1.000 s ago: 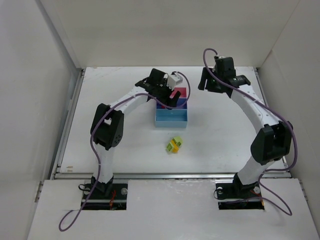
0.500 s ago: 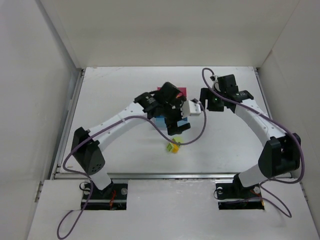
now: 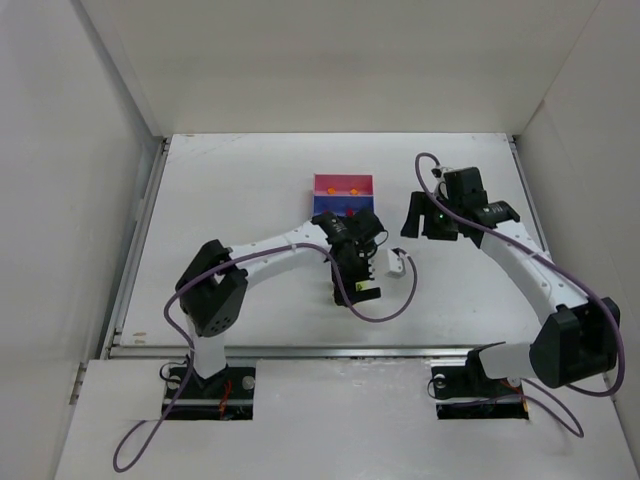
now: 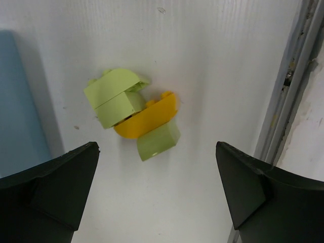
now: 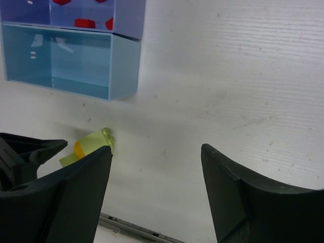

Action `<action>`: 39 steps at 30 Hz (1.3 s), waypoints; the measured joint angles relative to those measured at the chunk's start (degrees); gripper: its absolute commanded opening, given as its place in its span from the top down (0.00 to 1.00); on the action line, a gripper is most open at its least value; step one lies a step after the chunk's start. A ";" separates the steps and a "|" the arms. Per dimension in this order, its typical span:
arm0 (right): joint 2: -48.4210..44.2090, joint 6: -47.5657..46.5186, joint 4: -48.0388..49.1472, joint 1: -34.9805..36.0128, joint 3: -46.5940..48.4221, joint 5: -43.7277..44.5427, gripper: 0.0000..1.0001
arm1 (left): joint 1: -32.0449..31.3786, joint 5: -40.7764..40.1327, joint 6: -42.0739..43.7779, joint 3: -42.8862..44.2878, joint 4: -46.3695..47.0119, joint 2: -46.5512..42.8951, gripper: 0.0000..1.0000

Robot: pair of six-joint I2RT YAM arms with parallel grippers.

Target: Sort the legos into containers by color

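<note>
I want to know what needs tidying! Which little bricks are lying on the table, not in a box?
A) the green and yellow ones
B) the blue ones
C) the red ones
A: the green and yellow bricks lie on the white table under the open left pincer, while the red ones sit in the dark blue bin.

left pincer [image 4: 156, 169] jaws wide apart, pointing down | right pincer [image 5: 156, 152] jaws apart, arm stretched forward

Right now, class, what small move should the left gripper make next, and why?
Probably lower the left gripper straight down, then close. Its jaws stand open on either side of the lime-green and yellow brick cluster, which lies loose on the table, outside the light blue bin.
</note>
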 measured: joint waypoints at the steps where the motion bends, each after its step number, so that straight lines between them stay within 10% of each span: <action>1: -0.04 0.04 -0.11 0.00 -0.42 0.17 0.23 | -0.13 -0.20 -0.31 0.00 0.02 0.96 0.00; 21: -2.49 -0.20 0.09 0.00 -3.32 0.26 0.23 | -0.35 -3.82 -9.62 -2.29 3.04 7.85 0.44; 31: -2.49 -0.28 0.04 0.00 -3.45 0.28 0.23 | -0.35 -3.76 -10.25 -2.29 3.19 8.87 0.97; 39: -1.95 -0.96 -0.68 0.00 -2.67 0.28 0.22 | 0.07 -3.65 -10.40 -2.32 4.02 8.74 1.00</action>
